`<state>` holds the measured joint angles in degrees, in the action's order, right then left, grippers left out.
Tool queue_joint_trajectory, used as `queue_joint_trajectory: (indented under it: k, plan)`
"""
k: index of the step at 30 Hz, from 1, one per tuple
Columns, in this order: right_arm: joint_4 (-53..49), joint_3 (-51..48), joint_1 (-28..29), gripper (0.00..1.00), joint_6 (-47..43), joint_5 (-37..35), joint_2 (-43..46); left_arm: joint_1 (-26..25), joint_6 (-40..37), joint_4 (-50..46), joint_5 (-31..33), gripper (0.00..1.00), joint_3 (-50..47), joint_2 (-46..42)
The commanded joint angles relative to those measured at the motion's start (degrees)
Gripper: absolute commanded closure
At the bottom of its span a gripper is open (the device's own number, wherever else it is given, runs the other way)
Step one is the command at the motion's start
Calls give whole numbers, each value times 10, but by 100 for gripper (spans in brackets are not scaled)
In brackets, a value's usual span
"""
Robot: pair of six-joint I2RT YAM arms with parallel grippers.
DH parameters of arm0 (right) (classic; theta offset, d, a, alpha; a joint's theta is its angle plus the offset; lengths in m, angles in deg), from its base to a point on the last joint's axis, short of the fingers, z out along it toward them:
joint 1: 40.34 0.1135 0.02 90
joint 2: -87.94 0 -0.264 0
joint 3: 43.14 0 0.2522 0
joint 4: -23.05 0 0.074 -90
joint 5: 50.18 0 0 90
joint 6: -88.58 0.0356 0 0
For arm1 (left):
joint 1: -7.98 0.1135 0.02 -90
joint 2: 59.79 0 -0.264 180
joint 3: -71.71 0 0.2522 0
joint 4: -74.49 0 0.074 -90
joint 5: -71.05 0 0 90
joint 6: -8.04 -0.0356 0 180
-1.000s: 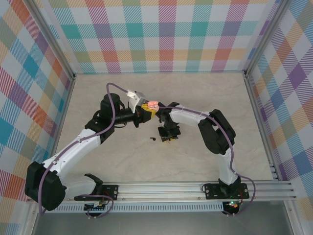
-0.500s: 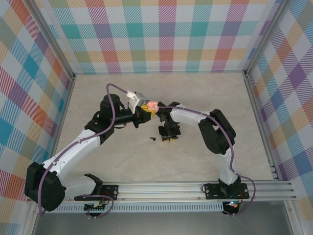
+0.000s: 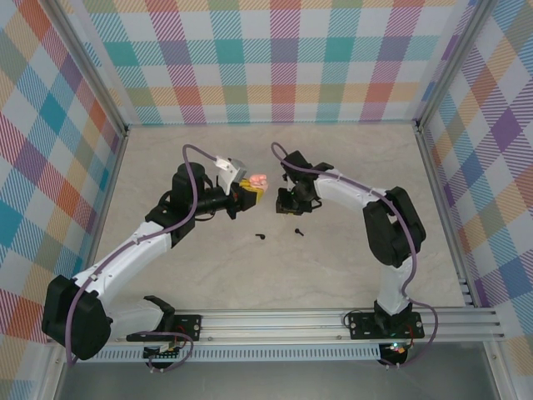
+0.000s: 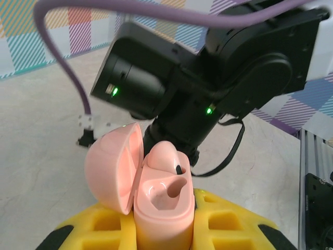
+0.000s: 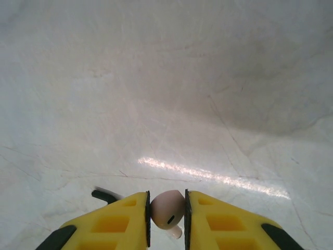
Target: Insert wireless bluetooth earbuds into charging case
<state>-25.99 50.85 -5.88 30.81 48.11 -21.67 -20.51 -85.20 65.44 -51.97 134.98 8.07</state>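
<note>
Two jobs are being shared between the arms: the left gripper is pressing its yellow jaws tight on the body of the pink charging case, apparently holding it raised and upright with the lid swung open to one side, so that the wells are facing the other arm. Inside the case, a seated earbud seems to be occupying the well farther from the yellow jaws, while the well beside it is standing empty. The right gripper is hanging low over the table, well below the case, jaws pinching a pale earbud by its round head with the stem pointing down, a hold that is probably leaving the stem free to enter the empty well. The black earbuds are lying on the table near the case, on the side toward the arm bases, and are likely waiting for a different case. Lining the stem up over the empty well is looking like the next demand.
</note>
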Motion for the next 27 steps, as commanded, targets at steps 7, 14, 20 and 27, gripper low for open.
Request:
queue_joint_trajectory:
  k: [7,14,20,27]
  plan:
    - [-13,30,-11,76,46,-65,-29,-2,22,41,23,93,-15,-1]
    - [-56,73,-11,76,40,-93,-86,-2,23,44,23,93,-14,4]
    - [-64,80,-11,76,46,-102,-110,-2,23,46,20,93,-13,9]
    - [-87,98,-11,65,27,-103,-125,-2,22,45,21,93,-12,10]
